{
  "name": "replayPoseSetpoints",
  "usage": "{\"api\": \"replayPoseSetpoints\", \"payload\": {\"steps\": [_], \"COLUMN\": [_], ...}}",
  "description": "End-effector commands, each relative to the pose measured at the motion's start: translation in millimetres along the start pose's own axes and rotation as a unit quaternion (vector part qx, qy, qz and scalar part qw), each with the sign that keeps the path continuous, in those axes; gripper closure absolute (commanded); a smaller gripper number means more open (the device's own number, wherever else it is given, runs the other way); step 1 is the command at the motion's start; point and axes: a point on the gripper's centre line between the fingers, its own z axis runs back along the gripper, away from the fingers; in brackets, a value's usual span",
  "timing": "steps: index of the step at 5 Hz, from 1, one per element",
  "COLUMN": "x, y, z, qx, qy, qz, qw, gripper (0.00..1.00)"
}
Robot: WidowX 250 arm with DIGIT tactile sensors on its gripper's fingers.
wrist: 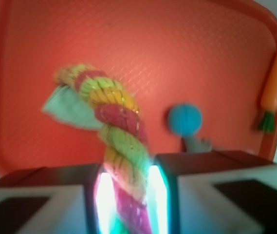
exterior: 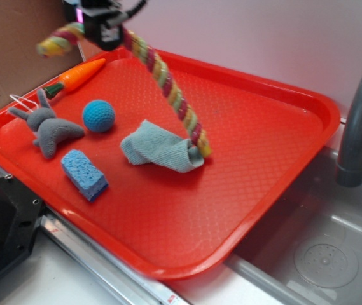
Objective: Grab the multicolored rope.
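Note:
The multicolored rope, braided in yellow, pink-red and pale green, hangs from my gripper high over the tray's far left corner. Its long end slants down to the tray by the grey cloth; a short end sticks out left of the gripper. In the wrist view the rope runs up between the two lit pads, and my gripper is shut on it. The rope's far end touches the cloth.
On the red tray lie an orange toy carrot, a blue ball, a grey plush toy and a blue sponge. A grey faucet and sink basin sit at the right.

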Motion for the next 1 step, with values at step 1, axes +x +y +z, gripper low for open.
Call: {"api": "replayPoseSetpoints", "payload": {"steps": [1], "x": [-20.3], "y": [-3.0], "z": [13.1], "qx": [0.032], "qy": [-0.033], "qz": [0.037], "qw": [0.998], "gripper": [1.0]}}
